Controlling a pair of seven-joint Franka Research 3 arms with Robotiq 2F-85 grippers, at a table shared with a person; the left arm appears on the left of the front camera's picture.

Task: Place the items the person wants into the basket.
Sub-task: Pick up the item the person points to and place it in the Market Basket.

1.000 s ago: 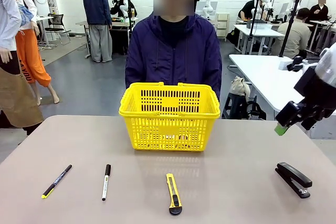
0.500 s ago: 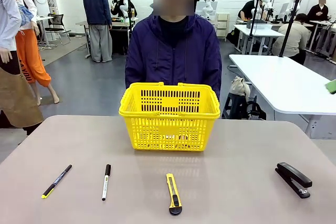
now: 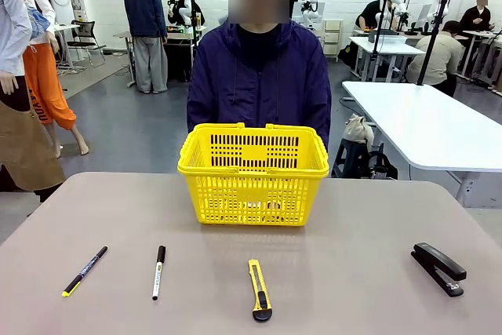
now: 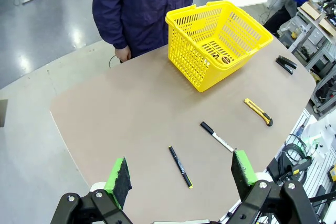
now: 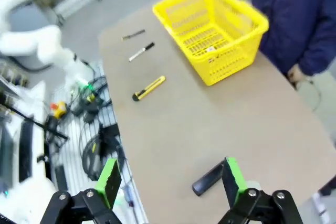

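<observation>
Left wrist view | basket (image 4: pixel 186 51) holds 2 small items | left tool (image 4: pixel 181 170), right tool (image 5: pixel 172 178) spread, empty

My right arm is swinging out to the right, away from the table. A second ago my right gripper (image 5: pixel 170 179) hung at the right edge, just above the black desk stapler (image 3: pixel 439 268). Half a second ago only a sliver of one green pad (image 5: pixel 231 176) remained at that edge. Now the neighbouring white table (image 3: pixel 423 127) behind that spot is fully uncovered.
</observation>
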